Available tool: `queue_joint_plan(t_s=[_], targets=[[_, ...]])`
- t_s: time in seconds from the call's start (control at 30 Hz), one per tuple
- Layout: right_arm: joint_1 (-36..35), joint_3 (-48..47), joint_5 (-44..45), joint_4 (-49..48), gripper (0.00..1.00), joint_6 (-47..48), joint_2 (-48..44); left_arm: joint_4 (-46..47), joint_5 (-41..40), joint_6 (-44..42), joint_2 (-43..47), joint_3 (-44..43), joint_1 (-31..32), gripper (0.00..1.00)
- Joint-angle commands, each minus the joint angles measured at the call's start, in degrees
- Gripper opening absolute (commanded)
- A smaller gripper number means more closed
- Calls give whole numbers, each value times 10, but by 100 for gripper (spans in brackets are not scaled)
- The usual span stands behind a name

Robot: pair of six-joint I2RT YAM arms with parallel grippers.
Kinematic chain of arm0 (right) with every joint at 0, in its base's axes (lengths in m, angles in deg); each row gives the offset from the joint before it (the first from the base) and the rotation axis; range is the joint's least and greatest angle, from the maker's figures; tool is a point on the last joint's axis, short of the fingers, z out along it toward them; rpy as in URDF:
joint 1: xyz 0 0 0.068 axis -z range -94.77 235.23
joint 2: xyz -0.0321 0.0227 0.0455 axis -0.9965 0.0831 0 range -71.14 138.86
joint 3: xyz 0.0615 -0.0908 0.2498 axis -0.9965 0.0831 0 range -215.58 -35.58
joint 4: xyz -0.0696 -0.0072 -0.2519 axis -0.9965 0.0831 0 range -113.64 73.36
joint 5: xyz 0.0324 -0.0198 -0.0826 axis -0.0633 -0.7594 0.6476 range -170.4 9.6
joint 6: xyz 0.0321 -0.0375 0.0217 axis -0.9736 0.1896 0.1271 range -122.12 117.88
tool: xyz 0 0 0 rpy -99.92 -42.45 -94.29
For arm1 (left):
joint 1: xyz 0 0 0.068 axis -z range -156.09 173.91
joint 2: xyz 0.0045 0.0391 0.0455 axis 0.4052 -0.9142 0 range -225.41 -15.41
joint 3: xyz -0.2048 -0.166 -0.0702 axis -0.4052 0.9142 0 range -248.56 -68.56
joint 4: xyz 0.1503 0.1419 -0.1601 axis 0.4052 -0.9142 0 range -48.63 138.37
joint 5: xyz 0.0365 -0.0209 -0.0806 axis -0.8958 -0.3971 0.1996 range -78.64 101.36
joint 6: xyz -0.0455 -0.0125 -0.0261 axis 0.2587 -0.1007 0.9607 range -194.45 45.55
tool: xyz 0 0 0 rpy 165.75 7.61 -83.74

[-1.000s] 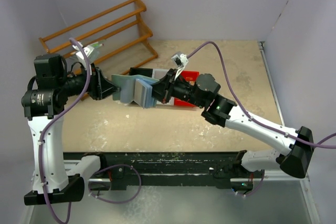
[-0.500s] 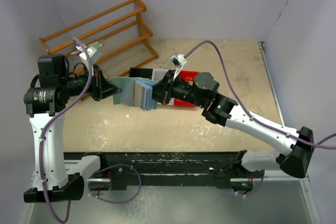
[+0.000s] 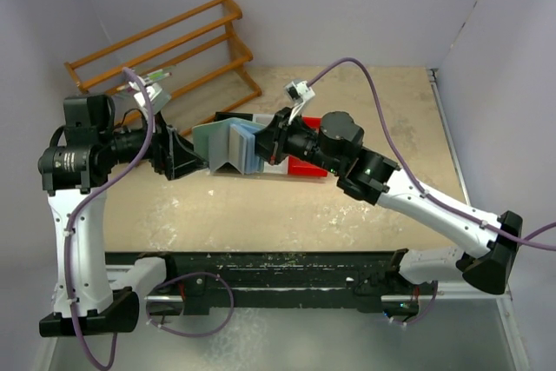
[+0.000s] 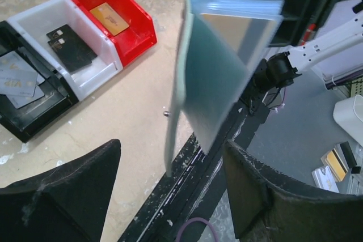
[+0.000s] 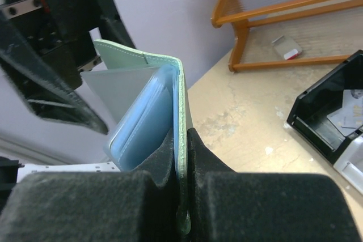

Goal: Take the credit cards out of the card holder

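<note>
Grey-green outside, paler teal inside: holder, up in the air between both arms, spread like a book over the bench and near the bins. Pinched by one cover in the right end effector, fingers shut tight on that edge. Facing it, left end effector: spread wide, hold of nothing, free cover hanging just ahead of the gap.

Already out, by the look of it: orange card in the red bin, black cards in the white bin, grey cards in the black bin. Looks like mid-task, between pulls, hunting through the blue sleeves for leftovers. Possibly one more card behind the front sleeve, a tan face; cannot tell.

Next calls for closing the left fingers on a card's edge alone, not on sleeve or cover, then drawing straight out against the right's clamp. Risks tugging the whole holder loose otherwise.

Beige bench, stained and scuffed, with a black rail along the near edge. Wooden rack at the back left. Plain pale lilac walls on three sides.
</note>
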Motion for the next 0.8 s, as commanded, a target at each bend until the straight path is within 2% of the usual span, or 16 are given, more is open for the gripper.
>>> queue_joint_plan(t_s=[0.0, 0.17, 0.23, 0.27, 0.6, 0.77], targets=[[-1, -43, 37, 4, 0, 19, -3, -5, 48, -24, 12, -24, -1, 76], [-2, -50, 45, 7, 0, 12, 1, 62, 21, 14, 37, -15, -1, 78], [-5, -56, 50, 9, 0, 5, 7, 104, 8, 31, 57, -1, -1, 90], [-5, -58, 53, 10, 0, 2, 10, 122, 5, 42, 64, 9, -1, 93], [-13, -90, 68, -1, 0, -29, 47, 178, -14, 58, 67, 60, 0, 97], [-16, -96, 76, -5, 0, -35, 62, 185, 7, 73, 67, 74, 0, 99]])
